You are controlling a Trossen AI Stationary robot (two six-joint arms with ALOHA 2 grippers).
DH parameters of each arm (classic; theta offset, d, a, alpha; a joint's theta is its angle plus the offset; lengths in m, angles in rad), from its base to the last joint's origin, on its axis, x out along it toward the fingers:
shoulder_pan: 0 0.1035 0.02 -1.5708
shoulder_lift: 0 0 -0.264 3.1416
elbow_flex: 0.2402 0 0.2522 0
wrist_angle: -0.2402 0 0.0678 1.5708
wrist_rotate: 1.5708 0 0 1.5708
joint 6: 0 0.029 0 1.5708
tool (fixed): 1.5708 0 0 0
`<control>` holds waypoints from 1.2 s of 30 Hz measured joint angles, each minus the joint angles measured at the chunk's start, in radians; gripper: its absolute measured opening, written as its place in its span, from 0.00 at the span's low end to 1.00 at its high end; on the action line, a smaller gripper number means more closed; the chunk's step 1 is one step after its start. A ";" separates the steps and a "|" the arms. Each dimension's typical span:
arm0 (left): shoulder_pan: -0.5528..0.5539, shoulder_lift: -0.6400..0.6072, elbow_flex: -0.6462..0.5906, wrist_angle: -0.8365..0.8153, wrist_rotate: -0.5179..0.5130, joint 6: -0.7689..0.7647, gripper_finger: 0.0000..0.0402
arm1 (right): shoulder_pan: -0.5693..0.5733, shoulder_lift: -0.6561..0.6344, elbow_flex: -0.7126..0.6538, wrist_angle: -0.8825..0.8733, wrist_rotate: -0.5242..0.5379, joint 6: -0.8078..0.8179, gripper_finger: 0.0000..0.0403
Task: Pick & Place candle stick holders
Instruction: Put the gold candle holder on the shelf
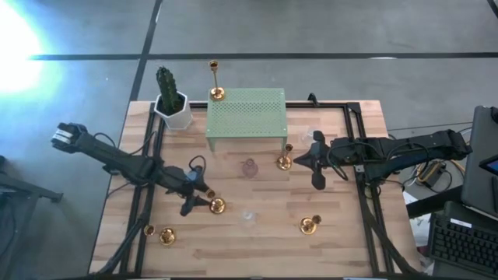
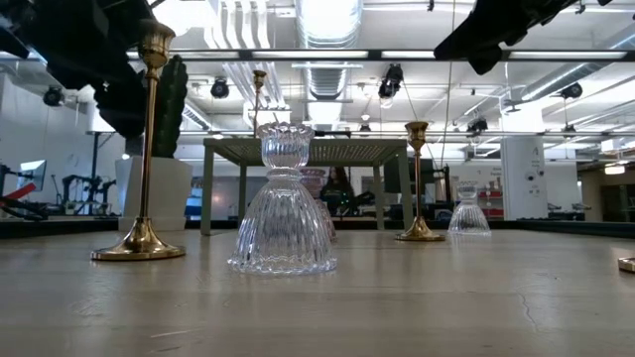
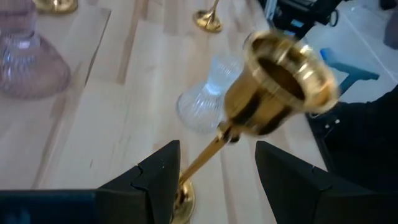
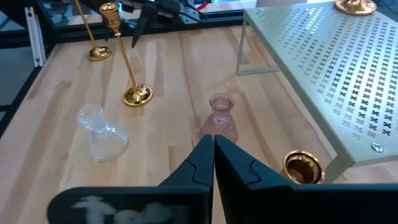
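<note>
Left gripper (image 1: 204,200): fingers apart, straddling the slim stem of a tall gold holder (image 1: 217,206) at the table's front-left — not clamped, stem sits in the gap w/ space either side.
Why so: looks like an approach for a grasp high on the stem; judged, grabbing under the cup keeps it upright for the lift.
Right gripper (image 1: 299,160): fingers together, holding nothing, hovering near the stand's right leg beside a short gold holder (image 1: 285,162). Prob. waiting.
Already placed: one tall gold holder (image 1: 215,92) stands on the green stand (image 1: 246,115) at its back-left corner — likely the drop spot.
Still on table: pink glass holder (image 1: 249,167) in front of stand; clear glass holder (image 1: 250,216) mid-front; gold ones front-right (image 1: 310,225) and front-left (image 1: 166,236).
Left wrist view only: shows the stem (image 3: 205,155) between the fingers, cup (image 3: 283,74) just beyond the tips.
Low view only: the holders' differing heights; clear glass holder's ribbed body (image 2: 284,208).
Right wrist view only: the right gripper's shut tips.
</note>
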 joint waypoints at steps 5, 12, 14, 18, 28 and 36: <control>0.000 0.032 0.000 0.054 0.001 0.016 0.51 | 0.000 0.000 0.000 0.003 0.015 0.000 0.02; 0.000 0.085 0.002 0.056 -0.008 0.036 0.41 | 0.000 0.000 0.000 0.011 0.014 -0.001 0.02; 0.000 0.092 0.004 0.065 -0.022 0.051 0.35 | 0.000 0.000 0.000 0.015 0.014 -0.007 0.02; 0.003 0.101 0.003 0.097 -0.037 0.061 0.18 | 0.000 0.000 0.000 0.017 0.014 -0.015 0.02; 0.013 0.093 0.084 0.259 -0.182 0.085 0.05 | 0.000 0.000 0.000 0.041 0.013 -0.016 0.02; 0.072 0.112 0.277 0.281 -0.283 0.325 0.05 | 0.000 0.000 0.001 0.104 0.011 -0.012 0.02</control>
